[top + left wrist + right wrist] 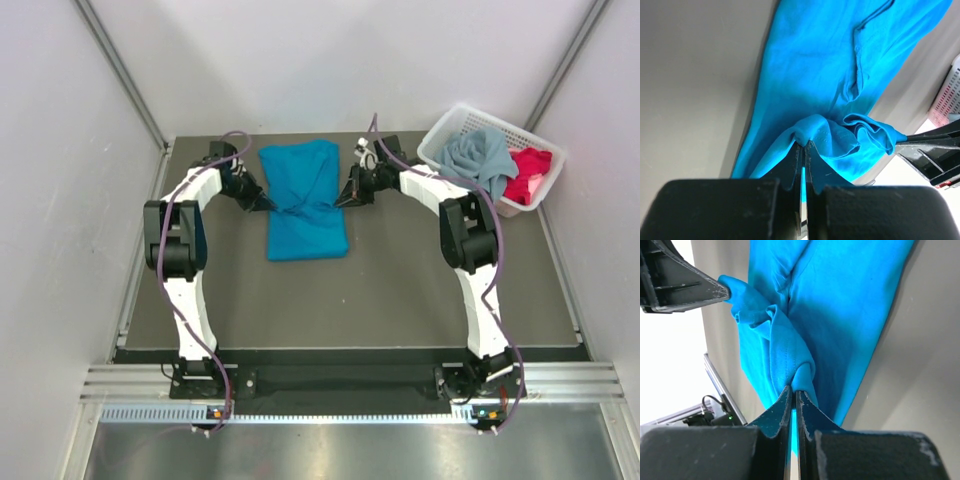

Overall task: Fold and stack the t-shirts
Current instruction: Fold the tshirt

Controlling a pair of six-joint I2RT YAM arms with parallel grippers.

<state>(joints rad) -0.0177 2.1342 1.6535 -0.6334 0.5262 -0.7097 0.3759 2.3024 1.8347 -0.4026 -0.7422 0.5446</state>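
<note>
Left end effector (268, 205) and right end effector (342, 200) clench the half-folded bright teal-blue cloth t-shirt (303, 200). Dusty grey-blue shirt (478, 158) and red-pink shirt (528, 175) lie unfolded.

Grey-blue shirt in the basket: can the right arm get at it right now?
Probably not yet: the right gripper is shut on the teal shirt. Otherwise the way looks free: the grey-blue shirt lies uncovered on top in the white basket, close beside that arm.
</note>
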